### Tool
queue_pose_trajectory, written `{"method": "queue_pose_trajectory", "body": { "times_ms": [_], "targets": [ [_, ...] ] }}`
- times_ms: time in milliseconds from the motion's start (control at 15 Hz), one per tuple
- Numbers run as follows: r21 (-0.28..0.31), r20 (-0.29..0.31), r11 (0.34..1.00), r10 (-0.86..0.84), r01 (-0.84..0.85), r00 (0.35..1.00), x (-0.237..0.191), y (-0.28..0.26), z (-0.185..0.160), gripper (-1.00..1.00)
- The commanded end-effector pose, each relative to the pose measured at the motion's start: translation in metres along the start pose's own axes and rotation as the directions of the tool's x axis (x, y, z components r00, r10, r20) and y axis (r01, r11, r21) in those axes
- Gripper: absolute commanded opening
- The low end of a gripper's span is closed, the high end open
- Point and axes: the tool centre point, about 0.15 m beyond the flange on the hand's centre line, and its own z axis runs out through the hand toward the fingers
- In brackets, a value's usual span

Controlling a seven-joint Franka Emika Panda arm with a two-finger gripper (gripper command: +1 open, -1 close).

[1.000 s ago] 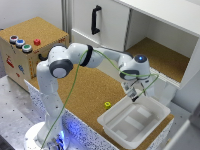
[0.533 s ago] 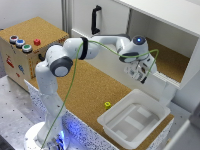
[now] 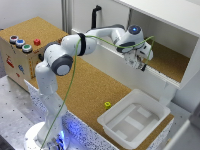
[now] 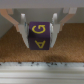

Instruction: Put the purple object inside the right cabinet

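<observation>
Gripper (image 4: 39,34) clamped on purple cube with yellow letters (image 4: 39,36), held between both fingers (image 4: 23,29) above brown cork floor. Block carried at front opening of large white box-shaped right cabinet (image 3: 172,62), gripper (image 3: 140,64) pointed inward.

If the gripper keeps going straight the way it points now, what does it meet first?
Most likely the cork floor of the right cabinet. The gripper, shut on the purple block, points down into the bay, and only bare cork shows past the block. How far off the floor lies is unclear.
</observation>
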Motion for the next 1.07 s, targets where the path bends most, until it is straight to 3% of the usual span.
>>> {"method": "queue_pose_trajectory", "body": {
  "times_ms": [0, 133, 267, 333, 400, 600, 1000],
  "targets": [
    [-0.007, -0.006, 1.000, 0.018, -0.018, 1.000, 0.023, -0.008, 0.047, -1.00],
    [-0.011, 0.011, 1.000, 0.027, -0.027, 1.000, 0.023, -0.008, 0.060, -1.00],
    [-0.031, -0.019, 0.999, 0.025, -0.025, 1.000, 0.024, -0.012, 0.055, -1.00],
    [-0.056, -0.037, 0.998, 0.016, -0.018, 0.999, 0.025, -0.014, 0.053, 1.00],
    [-0.071, -0.055, 0.997, 0.016, -0.020, 0.998, 0.024, -0.015, 0.048, 1.00],
    [-0.028, -0.091, 0.999, 0.041, -0.043, 0.995, 0.006, -0.011, 0.016, 1.00],
    [0.048, 0.013, 0.989, 0.138, -0.138, 0.990, -0.091, 0.007, -0.042, 1.00]
  ]
}}
